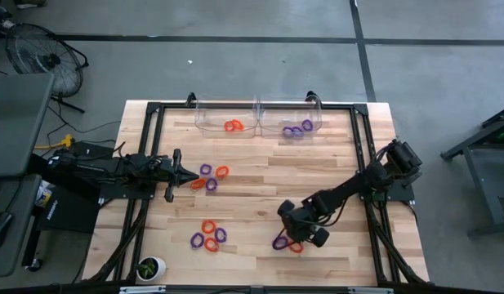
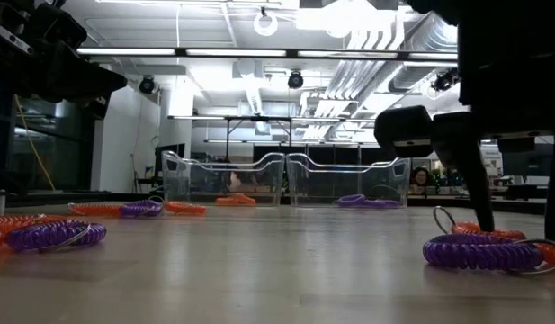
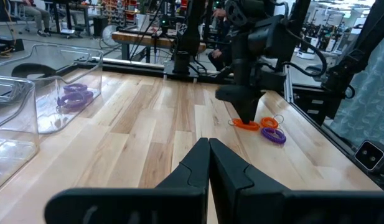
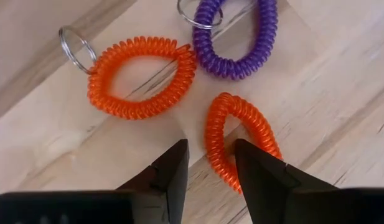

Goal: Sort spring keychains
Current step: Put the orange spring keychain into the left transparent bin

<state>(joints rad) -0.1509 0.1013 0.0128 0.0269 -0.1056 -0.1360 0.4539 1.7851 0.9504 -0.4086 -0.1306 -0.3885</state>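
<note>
The right gripper (image 4: 209, 167) is low over the table, fingers parted — one limb of an orange keychain (image 4: 238, 142) lies between the tips, not clamped. Just beyond the fingers lie a second orange keychain (image 4: 140, 76) and a purple keychain (image 4: 238, 38). The left gripper (image 3: 208, 163) waits near a cluster of keychains with fingers pressed together — nothing held.

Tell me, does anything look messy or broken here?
Nothing broken. Orange and purple spring keychains lie mixed in loose clusters on the table, unsorted, while the bins hold one colour each. The right pincer straddles an orange one.
</note>
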